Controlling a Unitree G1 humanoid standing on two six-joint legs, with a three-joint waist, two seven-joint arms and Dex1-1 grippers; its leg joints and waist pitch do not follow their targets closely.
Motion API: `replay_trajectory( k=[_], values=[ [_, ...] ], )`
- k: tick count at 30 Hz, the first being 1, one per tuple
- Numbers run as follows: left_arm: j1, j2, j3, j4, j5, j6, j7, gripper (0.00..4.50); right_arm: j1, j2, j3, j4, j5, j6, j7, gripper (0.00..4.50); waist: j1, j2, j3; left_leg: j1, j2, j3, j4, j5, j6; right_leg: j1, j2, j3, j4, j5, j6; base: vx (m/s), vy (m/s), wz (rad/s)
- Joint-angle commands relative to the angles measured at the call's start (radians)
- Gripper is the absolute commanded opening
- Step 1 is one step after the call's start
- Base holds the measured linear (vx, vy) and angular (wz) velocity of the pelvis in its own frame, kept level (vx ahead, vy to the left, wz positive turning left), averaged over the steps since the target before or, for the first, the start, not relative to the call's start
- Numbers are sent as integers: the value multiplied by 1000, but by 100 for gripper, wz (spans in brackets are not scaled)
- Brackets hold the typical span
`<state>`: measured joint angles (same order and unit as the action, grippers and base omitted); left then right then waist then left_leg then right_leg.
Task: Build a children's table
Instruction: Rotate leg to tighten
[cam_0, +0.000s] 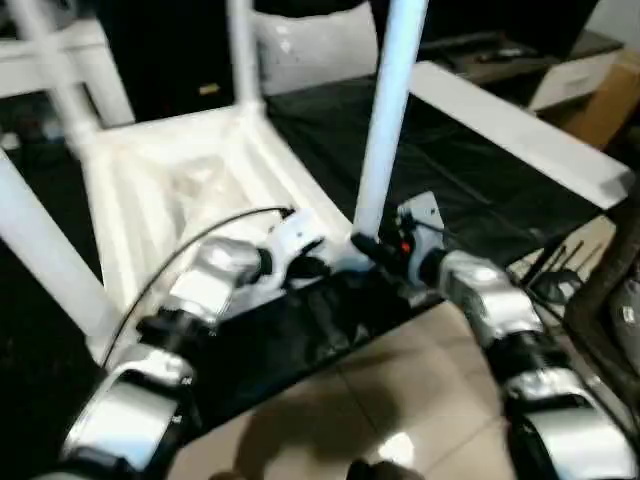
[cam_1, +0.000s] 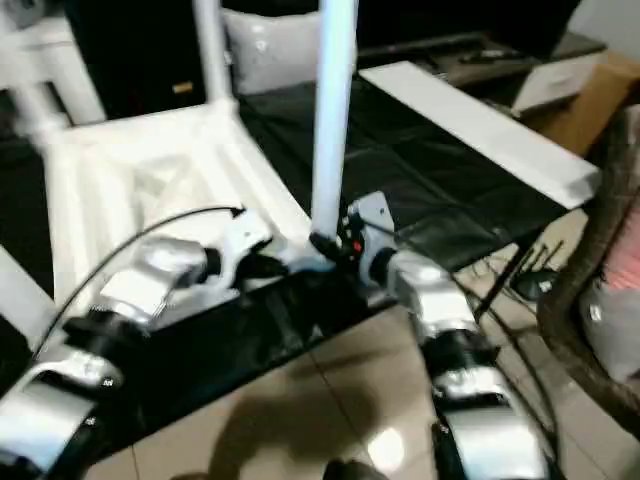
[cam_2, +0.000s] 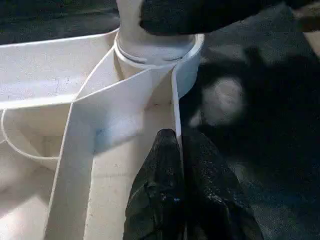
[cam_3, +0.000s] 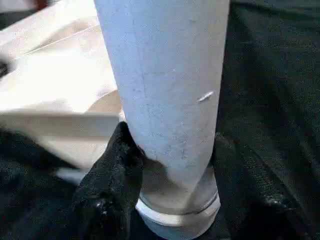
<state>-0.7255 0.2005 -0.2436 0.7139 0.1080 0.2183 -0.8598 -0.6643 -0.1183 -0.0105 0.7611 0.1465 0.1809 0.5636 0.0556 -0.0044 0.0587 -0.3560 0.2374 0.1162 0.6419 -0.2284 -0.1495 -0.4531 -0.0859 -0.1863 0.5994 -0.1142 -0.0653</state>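
The right gripper (cam_0: 368, 250) clasps a leg (cam_0: 385, 120) low down, one finger on each side, just above its corner socket (cam_2: 186, 60). That leg stands upright, long axis vertical, running out of the top of the head views. The left gripper (cam_2: 181, 150), pinched shut on the tabletop's edge wall (cam_2: 176, 107), sits just beside that socket. The tabletop (cam_0: 190, 190) lies upside down, ribs up, on black cloth (cam_0: 450, 170). Other legs (cam_0: 243, 50) rise from its far corners. A flat white board (cam_0: 520, 130) lies to the right; beige floor tiles (cam_0: 380, 400) are nearest.
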Motion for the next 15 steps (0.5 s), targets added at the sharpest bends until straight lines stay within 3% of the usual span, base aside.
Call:
replay_trajectory(
  k=[1,3,5,6,8,10,11,14,15],
  values=[
    [-52,-58,-34,-42,-27,-71,-29,0,-23,50,-15,40,13,-15,-87,259,9,9,-91,-25,-43,39,-63,-91,66,100,-41,24,-109,-481,49,0,0,0],
    [-55,-52,-38,-36,-8,-77,-8,0,-20,66,-25,35,17,-36,-87,265,12,20,-94,-11,-25,34,-75,-106,84,100,-49,24,-117,-470,11,0,0,0],
    [-56,-48,-34,-34,0,-78,0,0,-11,71,-32,19,27,-42,-79,298,21,20,-96,-2,-15,35,-79,-101,95,98,-52,30,-111,-406,-30,0,0,0],
    [-56,-38,-34,-30,10,-90,3,0,9,65,-24,-12,29,-42,-52,302,23,20,-93,-6,-12,35,-82,-107,98,100,-54,32,-107,-391,-46,0,0,0],
    [-55,-19,-41,-22,27,-122,0,0,47,47,-3,-66,19,-56,-19,305,31,20,-93,-7,-12,34,-83,-105,99,103,-57,35,-105,-381,-45,0,0,0],
    [-57,21,-58,8,49,-204,-19,0,130,0,10,-183,27,-50,44,339,42,18,-95,-5,-14,38,-83,-93,98,103,-59,39,-102,-375,-41,0,0,0],
    [-57,22,-58,9,49,-206,-19,0,132,-1,10,-186,27,-50,46,346,49,13,-93,-6,-18,40,-84,-89,102,106,-55,40,-104,-376,-24,0,0,0],
    [-79,53,-63,60,72,-247,2,0,204,-50,8,-301,49,-28,90,356,60,15,-96,-8,-19,39,-85,-75,96,111,-56,38,-102,-382,-1,0,0,0],
    [-88,59,-55,78,72,-259,17,0,229,-67,8,-341,55,-18,102,384,63,16,-96,-8,-20,39,-86,-71,96,111,-54,38,-104,-382,3,0,0,0]
  ],
)
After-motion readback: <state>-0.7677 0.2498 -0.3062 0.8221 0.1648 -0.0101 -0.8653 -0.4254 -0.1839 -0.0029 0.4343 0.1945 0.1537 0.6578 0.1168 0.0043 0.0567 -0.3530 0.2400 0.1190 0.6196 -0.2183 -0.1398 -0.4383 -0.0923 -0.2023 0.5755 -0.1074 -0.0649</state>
